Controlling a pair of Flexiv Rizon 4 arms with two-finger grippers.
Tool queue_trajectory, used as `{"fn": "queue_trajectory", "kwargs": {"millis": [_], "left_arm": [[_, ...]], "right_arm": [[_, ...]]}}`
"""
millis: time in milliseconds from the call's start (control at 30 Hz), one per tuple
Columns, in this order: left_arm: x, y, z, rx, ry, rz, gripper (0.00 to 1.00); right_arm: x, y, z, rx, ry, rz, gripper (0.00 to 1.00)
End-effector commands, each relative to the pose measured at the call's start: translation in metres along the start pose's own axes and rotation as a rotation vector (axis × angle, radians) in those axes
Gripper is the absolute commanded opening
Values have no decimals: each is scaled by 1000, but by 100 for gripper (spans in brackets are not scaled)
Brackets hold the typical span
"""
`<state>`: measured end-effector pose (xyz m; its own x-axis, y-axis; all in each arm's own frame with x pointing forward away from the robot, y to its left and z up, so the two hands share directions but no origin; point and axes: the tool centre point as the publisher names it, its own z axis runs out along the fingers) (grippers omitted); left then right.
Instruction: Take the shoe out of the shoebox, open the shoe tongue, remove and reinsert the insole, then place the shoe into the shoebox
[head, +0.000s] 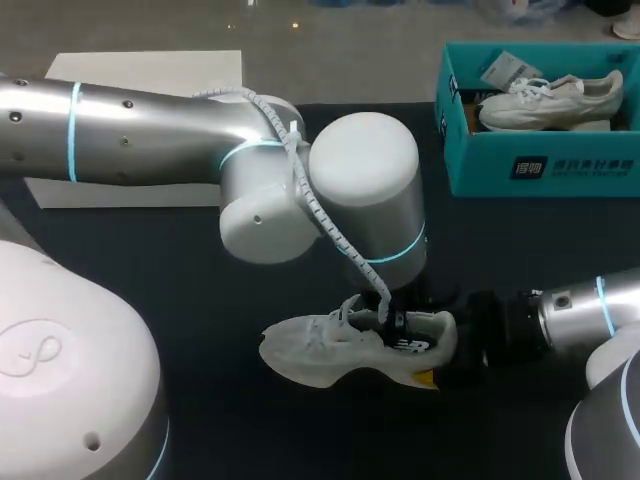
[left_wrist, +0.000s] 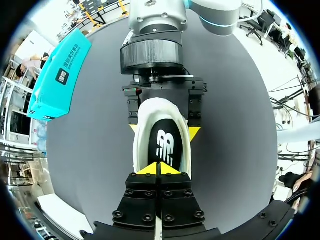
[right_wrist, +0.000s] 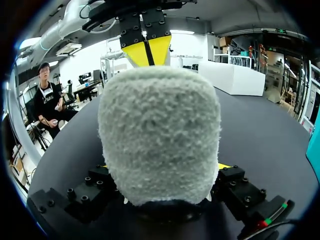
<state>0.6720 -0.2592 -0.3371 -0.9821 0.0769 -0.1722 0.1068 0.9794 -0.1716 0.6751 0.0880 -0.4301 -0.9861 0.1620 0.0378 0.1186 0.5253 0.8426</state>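
Judging from the head view, the work is at the tongue-and-insole step. The shoe (head: 330, 350) is out of the teal shoebox (head: 540, 165) at the far right, where a second shoe (head: 550, 100) lies. It rests on the dark table (head: 200, 270) near the middle, toe left and heel right. The left gripper (head: 395, 322) comes down over its opening. The right gripper (head: 442, 348) meets the heel from the right, one yellow tip showing at the near side of the sole.

In the left wrist view, the left gripper's (left_wrist: 159, 169) yellow tips are pressed together at the front of the shoe's mouth. I cannot tell whether they pinch the tongue or the insole's edge. The black insole (left_wrist: 165, 142) lies in place, so it is not yet out. Ahead, the right gripper (left_wrist: 162, 129) stands spread to the heel's width, a tip against each side, clamping it.

In the right wrist view, the fuzzy heel (right_wrist: 160, 135) fills the space between that gripper's fingers. Beyond it the left gripper's (right_wrist: 146, 50) tips meet.

The next move probably calls for a sure pinch on the insole and a pull clear while the heel is kept clamped.
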Motion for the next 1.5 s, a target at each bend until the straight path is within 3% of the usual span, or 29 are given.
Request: {"fn": "queue_trajectory", "kwargs": {"millis": [33,400,867,1000,1067,1267,1500], "left_arm": [[8,-8,23,-10,23,13,0],[43,23,30,-30,95,-29,0],[46,34,38,-48,291,74,0],[40,33,43,-56,285,70,28],[37,32,47,-59,265,66,35],[29,26,54,-61,251,83,32],[41,27,52,-35,282,80,37]], "right_arm": [[1,0,1,3,-3,-1,0],[1,0,1,3,-3,-1,0],[1,0,1,3,-3,-1,0],[1,0,1,3,-3,-1,0],[1,0,1,3,-3,-1,0],[1,0,1,3,-3,-1,0],[1,0,1,3,-3,-1,0]]}}
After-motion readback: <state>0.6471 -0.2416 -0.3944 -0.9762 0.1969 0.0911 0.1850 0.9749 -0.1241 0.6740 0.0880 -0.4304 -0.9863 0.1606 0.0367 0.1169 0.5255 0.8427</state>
